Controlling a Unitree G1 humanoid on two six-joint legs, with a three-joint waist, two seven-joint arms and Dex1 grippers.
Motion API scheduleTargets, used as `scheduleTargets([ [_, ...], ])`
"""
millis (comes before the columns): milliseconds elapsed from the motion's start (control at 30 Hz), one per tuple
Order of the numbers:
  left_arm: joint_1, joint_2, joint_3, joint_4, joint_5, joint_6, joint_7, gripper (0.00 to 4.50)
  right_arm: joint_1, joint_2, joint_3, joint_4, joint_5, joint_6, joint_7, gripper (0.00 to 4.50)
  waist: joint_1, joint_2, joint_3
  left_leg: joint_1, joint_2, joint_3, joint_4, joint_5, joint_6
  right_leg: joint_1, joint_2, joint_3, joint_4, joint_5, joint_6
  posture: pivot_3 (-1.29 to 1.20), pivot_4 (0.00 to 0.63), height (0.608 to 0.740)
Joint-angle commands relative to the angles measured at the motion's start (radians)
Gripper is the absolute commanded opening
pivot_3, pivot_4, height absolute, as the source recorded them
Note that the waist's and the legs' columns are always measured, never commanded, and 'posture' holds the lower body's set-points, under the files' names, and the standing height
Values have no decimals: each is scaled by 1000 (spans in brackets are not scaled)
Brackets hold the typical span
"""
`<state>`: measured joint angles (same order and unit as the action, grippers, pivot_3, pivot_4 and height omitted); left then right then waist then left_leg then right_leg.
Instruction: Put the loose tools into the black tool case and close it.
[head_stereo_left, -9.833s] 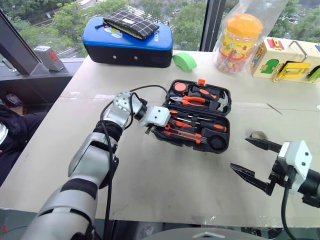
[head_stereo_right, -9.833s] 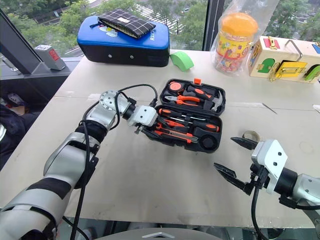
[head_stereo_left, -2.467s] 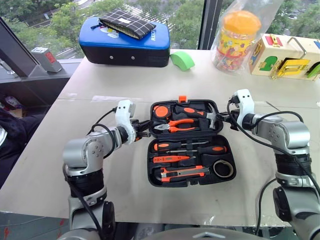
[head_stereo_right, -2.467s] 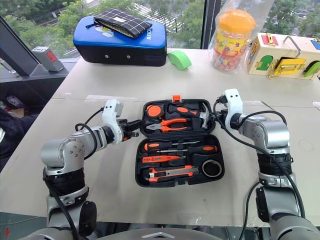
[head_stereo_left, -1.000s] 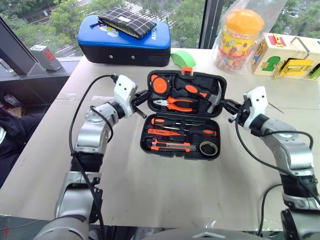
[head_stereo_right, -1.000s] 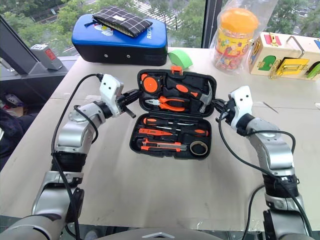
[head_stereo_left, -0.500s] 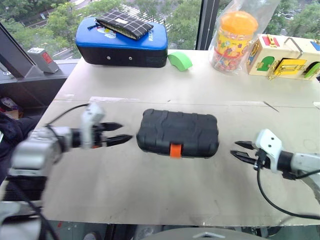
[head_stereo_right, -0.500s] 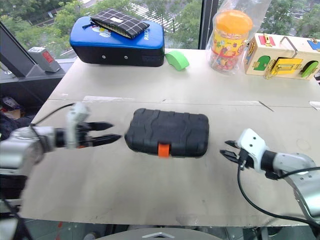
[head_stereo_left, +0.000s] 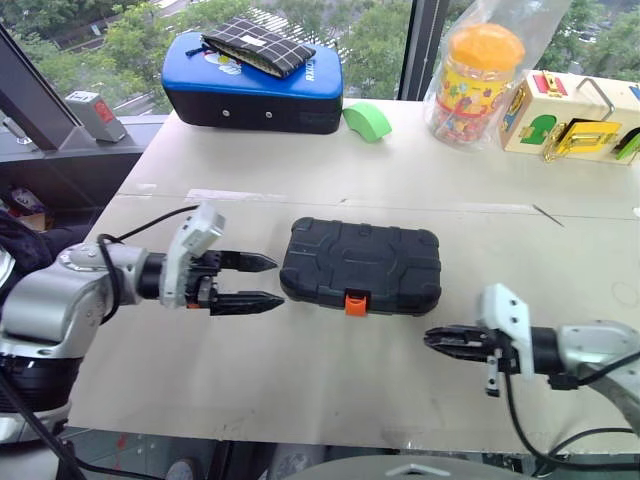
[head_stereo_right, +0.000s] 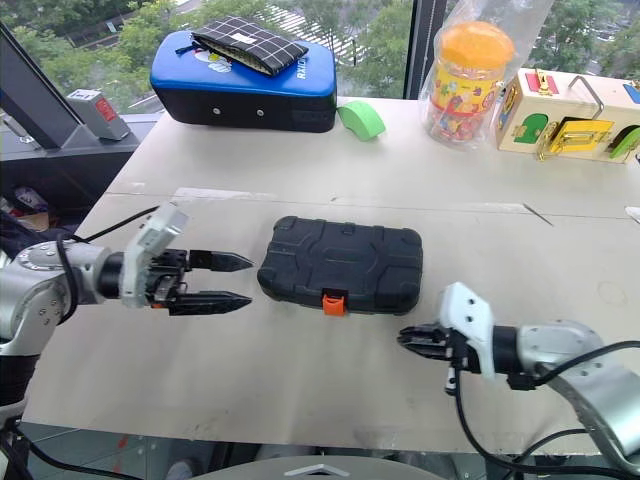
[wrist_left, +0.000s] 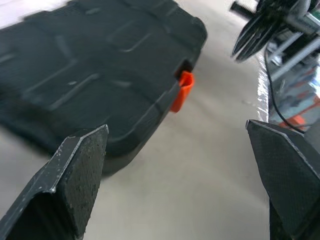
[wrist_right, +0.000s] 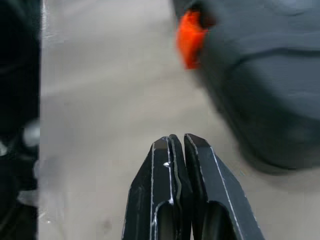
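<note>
Right gripper (head_stereo_left: 445, 340) clenched tight on nothing, nearest me at about 5 o'clock of the black tool case (head_stereo_left: 361, 265), apart from it. Left gripper (head_stereo_left: 262, 282) released, fingers wide, empty, at the case's 9 o'clock, tips just beside its short end but not touching.

Case sits mid-table, lid down, ribbed shell up, small orange latch (head_stereo_left: 354, 302) on the near edge at 6 o'clock. No loose tools on the table (head_stereo_left: 300, 380), so I judge them stowed. Can't tell if the latch is snapped home; in the left wrist view it looks to stand out a bit from the shell.

Risks: if the latch isn't seated, the lid could spring up on any nudge. The left fingers are close enough to shove the case sideways on a stray swing.

Farther off, 12 o'clock: green arch-shaped block (head_stereo_left: 367, 122), blue-topped case (head_stereo_left: 255, 85) with a checked pouch (head_stereo_left: 258, 47) on it, orange-lidded jar (head_stereo_left: 476, 72), latch toy box (head_stereo_left: 570, 117).
</note>
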<state>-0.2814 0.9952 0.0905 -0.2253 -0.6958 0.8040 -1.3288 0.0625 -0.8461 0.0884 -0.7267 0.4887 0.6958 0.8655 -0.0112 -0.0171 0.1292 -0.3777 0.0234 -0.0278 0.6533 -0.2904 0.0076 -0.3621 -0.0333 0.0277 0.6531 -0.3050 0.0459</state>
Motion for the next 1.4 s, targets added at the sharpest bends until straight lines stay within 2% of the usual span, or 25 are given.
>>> scheduleTargets([
  [33, -49, -2, -40, -39, 27, -61, -20, 4253, -91, 64, 68, 64, -72, 38, -105, 31, 0, -1, 0, 0, 0, 0, 0, 0, 0, 0, 0, 0, 0, 0, 0, 0, 150, 740],
  [100, -74, -7, -66, -31, 45, -87, -27, 3624, -157, 124, 57, 114, -75, 90, -173, 0, -1, 0, 0, 1, -1, 1, 0, 1, -1, 0, 0, -1, 0, 0, 0, 0, 150, 740],
  [200, -107, -14, -101, -13, 82, -133, -35, 2288, -259, 221, -4, 177, -28, 201, -255, 0, -4, -2, 1, 1, -2, 2, 1, 1, -1, 0, 0, -1, 1, 0, 0, 0, 150, 740],
  [333, -175, -58, -161, 51, 153, -193, -21, 244, -393, 232, 52, 342, -133, 201, -313, 0, -3, 1, 3, 3, -3, 2, 3, 2, -1, 0, 1, 1, 5, 0, 0, 0, 150, 740],
  [367, -199, -77, -177, 74, 174, -208, -12, 56, -420, 236, 69, 384, -154, 183, -321, 0, -3, 0, 2, 4, -3, 2, 3, 3, -1, 0, 1, 1, 5, 1, 0, 0, 150, 740],
  [500, -298, -147, -232, 186, 258, -267, 7, 56, -458, 229, 95, 441, -177, 141, -300, 0, -3, -2, 2, 5, -4, 1, 3, 5, 3, 1, 2, 1, 8, 2, -2, 0, 150, 740],
  [667, -406, -195, -264, 370, 338, -356, -11, 56, -385, 167, 55, 270, -56, 202, -185, 0, -1, 1, 4, 4, -5, 0, 2, 8, 6, 0, 2, 1, 8, 3, -3, 0, 150, 740],
  [767, -474, -234, -247, 491, 351, -365, -2, 56, -382, 207, 75, 260, -68, 228, -234, 0, -2, -2, 3, -2, -5, -4, 2, 8, 6, -5, 3, -3, 8, 2, -3, 0, 150, 740],
  [967, -566, -278, -263, 643, 446, -464, 40, 56, -384, 285, 123, 292, -134, 269, -339, 0, -3, -1, 3, -4, -6, -6, 0, 8, 6, -8, 2, -2, 8, 2, -3, 0, 150, 740],
  [1300, -558, -292, -243, 631, 460, -459, 40, 56, -491, 336, -10, 424, -200, 226, -478, 0, -4, -1, 3, -4, -13, -7, 1, 8, 5, -8, -1, -1, 9, 3, -2, 0, 150, 740],
  [1400, -558, -291, -249, 621, 462, -452, 34, 56, -519, 333, -8, 468, -209, 206, -481, 0, -4, -1, 4, -4, -13, -7, 1, 9, 4, -8, -2, 0, 9, 3, -1, 0, 150, 740],
])
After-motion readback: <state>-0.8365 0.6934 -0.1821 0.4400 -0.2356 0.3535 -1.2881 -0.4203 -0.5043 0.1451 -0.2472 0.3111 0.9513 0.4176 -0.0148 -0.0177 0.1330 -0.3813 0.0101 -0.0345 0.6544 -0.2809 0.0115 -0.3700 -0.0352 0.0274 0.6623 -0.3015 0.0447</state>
